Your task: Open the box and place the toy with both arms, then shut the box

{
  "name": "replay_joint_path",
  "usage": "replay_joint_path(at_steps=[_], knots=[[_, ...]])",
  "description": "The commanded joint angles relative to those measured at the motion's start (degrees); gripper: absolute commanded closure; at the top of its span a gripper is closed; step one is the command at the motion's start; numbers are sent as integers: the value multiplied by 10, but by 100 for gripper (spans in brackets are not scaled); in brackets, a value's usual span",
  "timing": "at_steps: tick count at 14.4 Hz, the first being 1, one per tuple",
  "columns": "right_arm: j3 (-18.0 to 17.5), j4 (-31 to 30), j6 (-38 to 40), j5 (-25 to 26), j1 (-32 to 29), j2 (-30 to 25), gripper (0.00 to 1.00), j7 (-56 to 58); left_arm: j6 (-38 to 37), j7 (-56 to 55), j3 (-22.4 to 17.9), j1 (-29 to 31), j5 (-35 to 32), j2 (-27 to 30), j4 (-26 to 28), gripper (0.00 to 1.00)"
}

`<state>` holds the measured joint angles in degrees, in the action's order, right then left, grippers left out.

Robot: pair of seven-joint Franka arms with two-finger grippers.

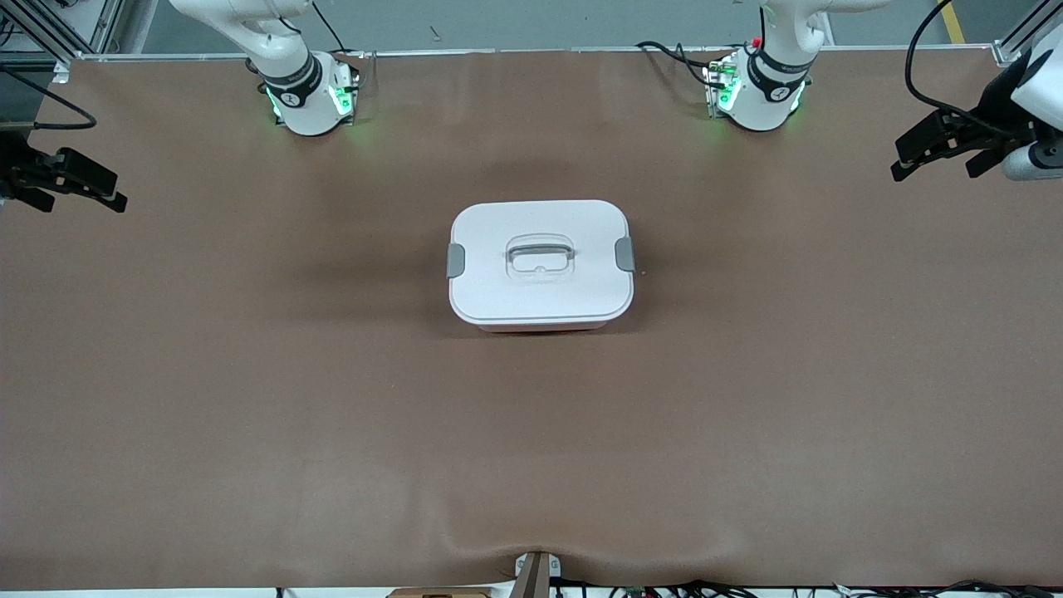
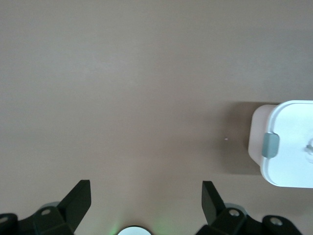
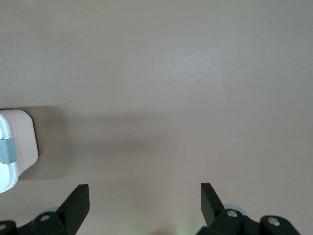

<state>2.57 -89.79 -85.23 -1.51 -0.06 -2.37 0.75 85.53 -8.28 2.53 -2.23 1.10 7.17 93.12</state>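
Toy nowhere visible; the rounded-rectangular translucent pink plastic box (image 1: pixel 541 264) sits shut mid-table under its white lid (image 1: pixel 540 259), hiding whatever is inside. Only one end of the box, with a grey side clip (image 2: pixel 270 145), shows in each of my wrist views. No writing is readable anywhere. My black two-finger left gripper (image 1: pixel 942 150) hangs released, fingers spread, over the brown table (image 1: pixel 249 399) at the left arm's end; my right gripper (image 1: pixel 71 181) hangs equally spread at the right arm's end. Both are well apart from the box.
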Motion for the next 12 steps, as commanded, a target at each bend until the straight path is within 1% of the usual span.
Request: replay_joint_path(at_steps=[1, 12], knots=[[2, 13, 7, -3, 3, 6, 0, 1, 0, -27, 3, 1, -26, 8, 5, 0], [2, 13, 7, -3, 2, 6, 0, 1, 1, -20, 1, -6, -29, 0, 0, 0]])
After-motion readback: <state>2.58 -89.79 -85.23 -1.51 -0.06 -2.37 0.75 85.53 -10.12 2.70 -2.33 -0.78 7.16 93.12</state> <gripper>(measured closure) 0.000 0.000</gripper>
